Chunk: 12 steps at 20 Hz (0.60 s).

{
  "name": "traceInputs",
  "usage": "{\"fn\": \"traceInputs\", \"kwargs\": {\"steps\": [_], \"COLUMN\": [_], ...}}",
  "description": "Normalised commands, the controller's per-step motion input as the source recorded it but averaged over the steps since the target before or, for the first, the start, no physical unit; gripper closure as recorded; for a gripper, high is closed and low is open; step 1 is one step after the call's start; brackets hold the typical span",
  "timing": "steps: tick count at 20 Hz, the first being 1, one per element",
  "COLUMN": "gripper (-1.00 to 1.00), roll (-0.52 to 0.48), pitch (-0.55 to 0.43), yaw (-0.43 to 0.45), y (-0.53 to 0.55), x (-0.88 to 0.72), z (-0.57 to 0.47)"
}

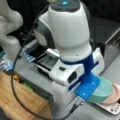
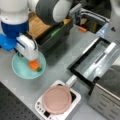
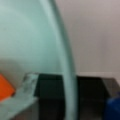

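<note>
The pincer (image 2: 32,60) grips the pale green bowl's rim, beside an orange piece (image 2: 34,65) that looks like a carrot, with a speck of green at its lower end. The white hand body covers the fingers in the front views. In the wrist view the bowl's rim (image 3: 65,65) sweeps across the frame, one pale finger (image 3: 23,93) shows at the bottom, and a corner of the orange piece (image 3: 5,88) sits just beside it.

The bowl is held above the grey desk (image 2: 60,57), at a front view's left. Below and to its right, a pink pan (image 2: 57,99) lies on a white induction cooktop. In a front view the bowl (image 1: 103,91) peeks out behind the blue wrist mount, touching or overlapping the pink pan (image 1: 115,96). Farther right stands a black-framed oven with its door (image 2: 93,60) open. A dark wooden crate (image 2: 50,32) sits above the bowl.
</note>
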Motion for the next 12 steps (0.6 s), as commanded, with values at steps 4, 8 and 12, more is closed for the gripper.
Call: {"fn": "traceInputs", "kwargs": {"steps": [4,8,12], "gripper": [1.00,1.00,1.00], "roll": [-0.080,-0.110,-0.070], "pitch": [0.354,0.329,0.250], "yaw": [0.131,0.132,0.114], "y": [-0.35,-0.36,-0.30], "x": [0.50,0.52,0.51], "z": [0.16,0.04,-0.02]}}
